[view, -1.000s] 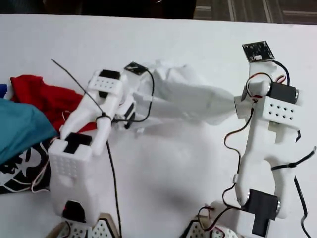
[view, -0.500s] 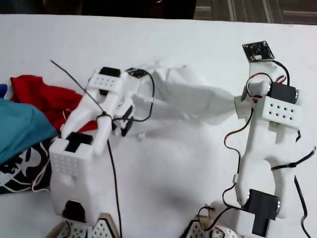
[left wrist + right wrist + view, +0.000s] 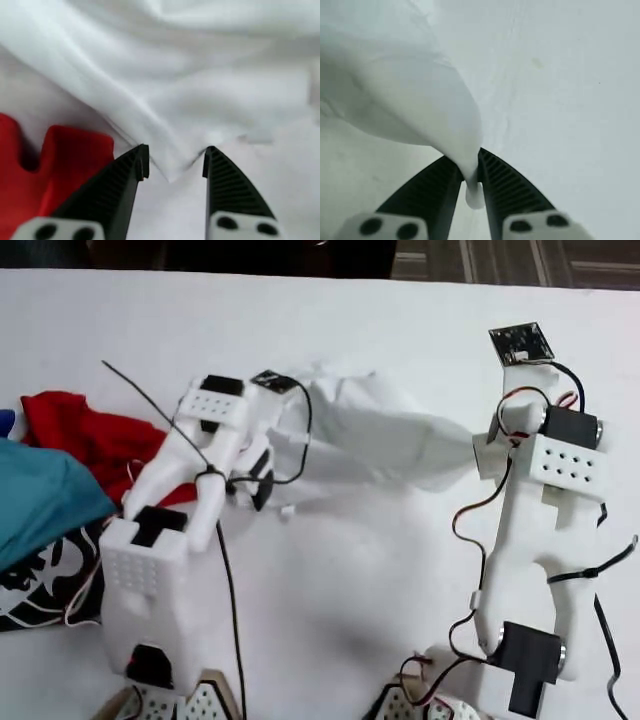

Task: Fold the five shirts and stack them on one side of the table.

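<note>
At the left edge of the table (image 3: 350, 580), a heap of shirts: teal shirt (image 3: 40, 495) on top, red shirt (image 3: 85, 430) behind it, black-and-white printed shirt (image 3: 35, 585) nearest the arm bases. All three are crumpled, none folded. The red shirt runs under the left arm (image 3: 170, 530).

Left tool (image 3: 174, 161): fingers moderately wide apart, gripping nothing. A pointed corner of the white shirt (image 3: 390, 435) lies on the table between the fingertips. Whether either finger touches the cloth, cannot tell. Red cloth sits just beside one finger of the left tool.

Centre: the white shirt lies rumpled on the table between the two arms, spanning from the left tool across to the right tool. It is bunched and raised along its middle, not flat.

Right tool (image 3: 470, 169): narrow, clamped on a drawn-out end of the white shirt. A small nub of cloth pokes through between the fingers toward the wrist, and the cloth widens away from the grip. The right arm (image 3: 540, 530) stretches along the table's right side, with a small circuit board (image 3: 520, 343) at its far end.
</note>
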